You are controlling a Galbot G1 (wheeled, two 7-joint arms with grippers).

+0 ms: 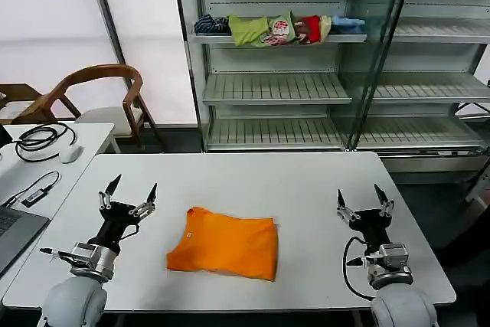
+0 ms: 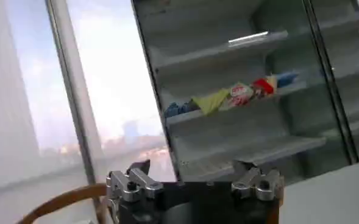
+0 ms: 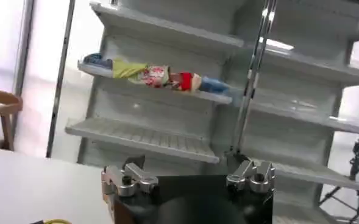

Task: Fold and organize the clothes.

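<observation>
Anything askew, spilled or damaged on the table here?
Nothing stands out. The orange T-shirt lies folded on the white table, its edges slightly uneven, between the open left pincer and open right pincer.

soft matt orange cloth t-shirt [image 1: 227, 244] on a smooth matt white worktop [image 1: 253, 181]; wooden chair [image 1: 103, 93]; metal shelves [image 1: 276, 88].

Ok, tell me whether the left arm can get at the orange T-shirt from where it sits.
Probably yes. The left end effector hangs open over the white table just beside the orange T-shirt, and nothing lies between them. The right end effector waits, open, on the far side.
</observation>
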